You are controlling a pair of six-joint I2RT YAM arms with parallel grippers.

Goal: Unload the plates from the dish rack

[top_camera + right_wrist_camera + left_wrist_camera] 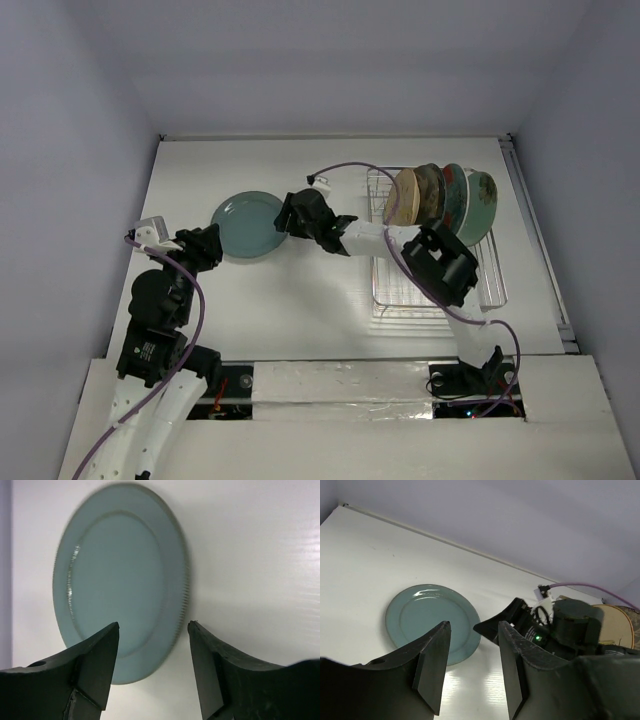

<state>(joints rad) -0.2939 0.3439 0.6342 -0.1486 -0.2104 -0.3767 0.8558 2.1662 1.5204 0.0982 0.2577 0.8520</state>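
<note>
dish rack (490, 278): partly behind right arm (442, 266) | plates (440, 195): motifs unreadable

plain teal plate (248, 225) flat on table (300, 300) left of silver wire dish rack (488, 280), 4 plates (440, 195) standing upright inside

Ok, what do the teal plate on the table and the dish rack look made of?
The teal plate: likely glazed ceramic, by its smooth, faintly glossy surface and highlights along the rim; melamine can't be excluded. The dish rack: thin silvery wire, probably chromed or stainless steel, though too small here to confirm.
</note>
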